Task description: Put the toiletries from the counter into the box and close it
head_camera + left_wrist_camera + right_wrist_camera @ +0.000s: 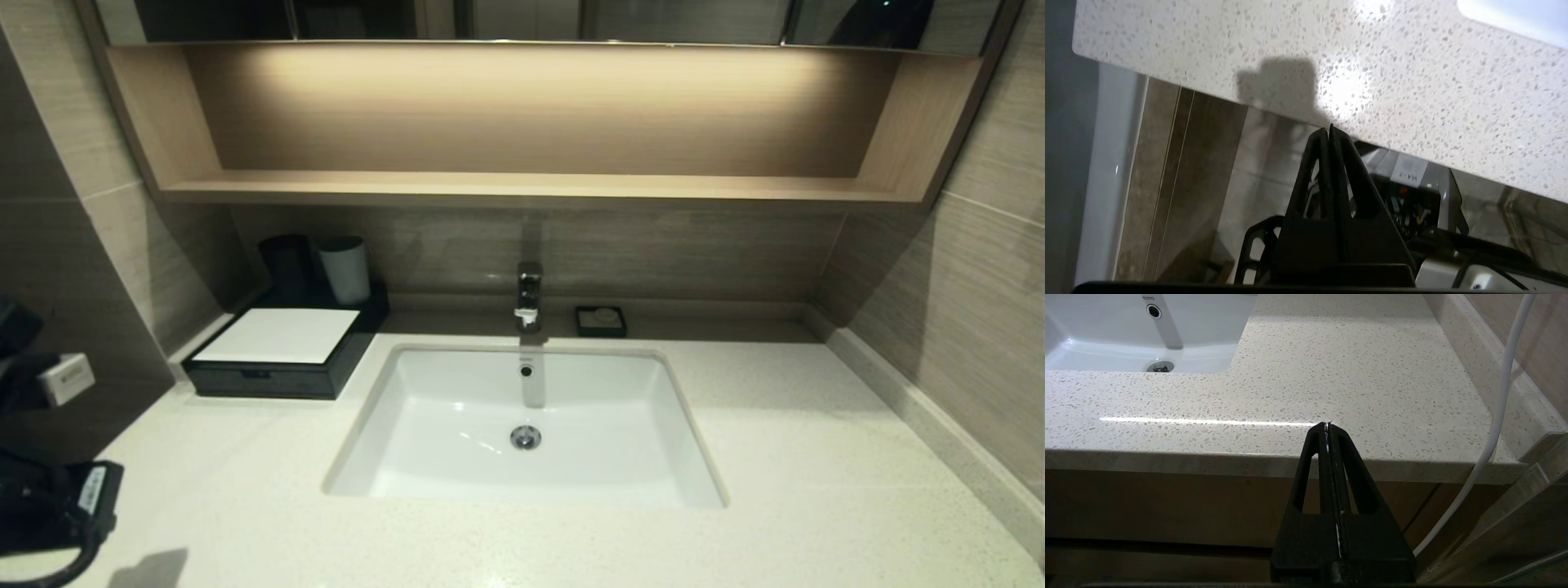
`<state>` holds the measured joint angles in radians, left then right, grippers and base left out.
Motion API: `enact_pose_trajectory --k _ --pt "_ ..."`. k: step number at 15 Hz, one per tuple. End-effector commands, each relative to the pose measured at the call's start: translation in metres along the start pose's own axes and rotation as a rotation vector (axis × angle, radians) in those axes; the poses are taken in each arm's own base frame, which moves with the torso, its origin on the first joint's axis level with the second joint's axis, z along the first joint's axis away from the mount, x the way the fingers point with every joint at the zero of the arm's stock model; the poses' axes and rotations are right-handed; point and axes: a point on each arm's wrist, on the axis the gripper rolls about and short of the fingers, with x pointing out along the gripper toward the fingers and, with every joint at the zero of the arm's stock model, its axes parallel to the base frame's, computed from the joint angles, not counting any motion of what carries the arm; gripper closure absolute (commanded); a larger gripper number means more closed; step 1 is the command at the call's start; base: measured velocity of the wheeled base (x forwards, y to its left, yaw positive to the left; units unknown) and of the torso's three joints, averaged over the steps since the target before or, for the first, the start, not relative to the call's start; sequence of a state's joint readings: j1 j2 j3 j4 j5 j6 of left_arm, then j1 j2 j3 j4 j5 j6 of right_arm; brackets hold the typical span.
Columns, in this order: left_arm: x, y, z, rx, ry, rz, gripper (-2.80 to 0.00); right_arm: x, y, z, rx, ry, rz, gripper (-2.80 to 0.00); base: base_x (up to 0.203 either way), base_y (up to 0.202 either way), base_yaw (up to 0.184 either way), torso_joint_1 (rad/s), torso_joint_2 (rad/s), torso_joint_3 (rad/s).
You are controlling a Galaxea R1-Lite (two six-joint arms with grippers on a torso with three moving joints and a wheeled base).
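Note:
The black box [282, 359] with a white top panel stands at the back left of the cream speckled counter [816, 457], its front drawer pushed in. No sachets or packet show in any view. My left gripper [1329, 130] is shut and empty, well above the counter's front left edge [1290, 85]; the left arm [49, 506] shows at the head view's left edge. My right gripper [1327, 425] is shut and empty, just in front of the counter's front edge [1372, 416], right of the sink; it is out of the head view.
A white inset sink [526, 425] with a chrome tap [529, 296] sits mid-counter. A black cup [286, 261] and a white cup [344, 269] stand behind the box. A small black soap dish [601, 320] is right of the tap. A wooden shelf [531, 186] hangs above. A white cable [1494, 416] runs near the right gripper.

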<state>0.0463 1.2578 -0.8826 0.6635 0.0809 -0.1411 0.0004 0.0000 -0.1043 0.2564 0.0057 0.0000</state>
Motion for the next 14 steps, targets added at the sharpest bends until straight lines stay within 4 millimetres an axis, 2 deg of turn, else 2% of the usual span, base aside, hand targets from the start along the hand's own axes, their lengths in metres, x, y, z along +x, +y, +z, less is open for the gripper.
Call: enact_pose_trajectory --k 1,6,12,14 --pt "-0.015 0.0 -0.021 0.009 -0.157 -0.043 0.0 0.0 0.0 0.0 0.0 0.001 0.0 0.0 0.0 0.0 0.0 0.0 0.0 0.0" --pt "-0.041 0.005 -0.038 -0.017 -0.393 -0.075 0.0 0.0 0.0 0.0 0.0 0.001 0.0 0.0 0.0 0.0 0.0 0.0 0.0 0.0" --pt "-0.067 0.018 -0.09 -0.021 -0.518 -0.067 0.0 0.0 0.0 0.0 0.0 0.001 0.001 0.0 0.0 0.0 0.0 0.0 0.0 0.0" --pt "-0.061 0.02 -0.109 0.01 -0.53 -0.071 0.0 0.0 0.0 0.0 0.0 0.001 0.0 0.0 0.0 0.0 0.0 0.0 0.0 0.0"
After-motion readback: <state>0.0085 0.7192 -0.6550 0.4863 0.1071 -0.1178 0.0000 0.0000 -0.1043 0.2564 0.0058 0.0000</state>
